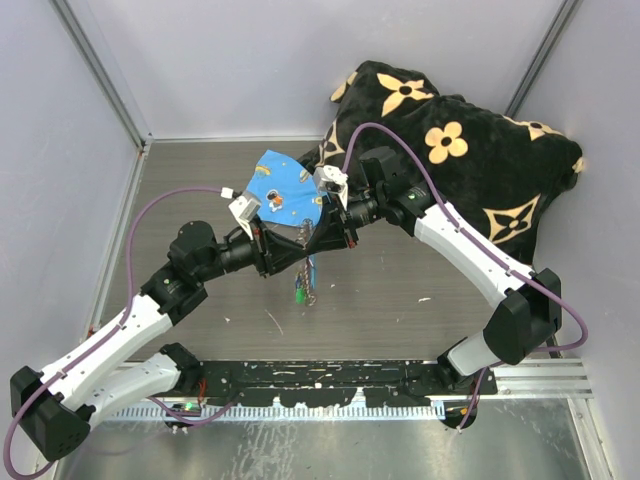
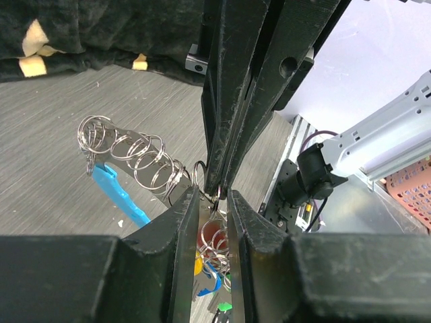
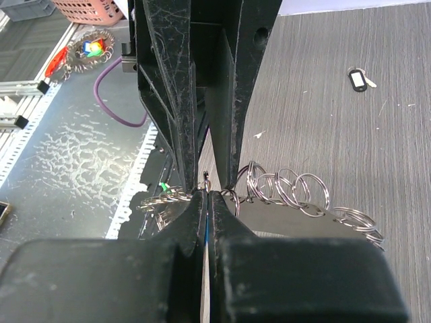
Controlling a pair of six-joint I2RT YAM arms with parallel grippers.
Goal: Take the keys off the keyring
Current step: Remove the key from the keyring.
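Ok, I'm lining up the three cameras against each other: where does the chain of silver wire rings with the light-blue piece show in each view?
Top external: the chain of silver wire rings dangles just left of and below the picture's centre.
Left wrist: left of centre, running out toward the left edge, with the blue piece beneath it.
Right wrist: right of centre, trailing toward the lower right.
Shared landmark: the grey wood-grain table top, behind the chain in every view.
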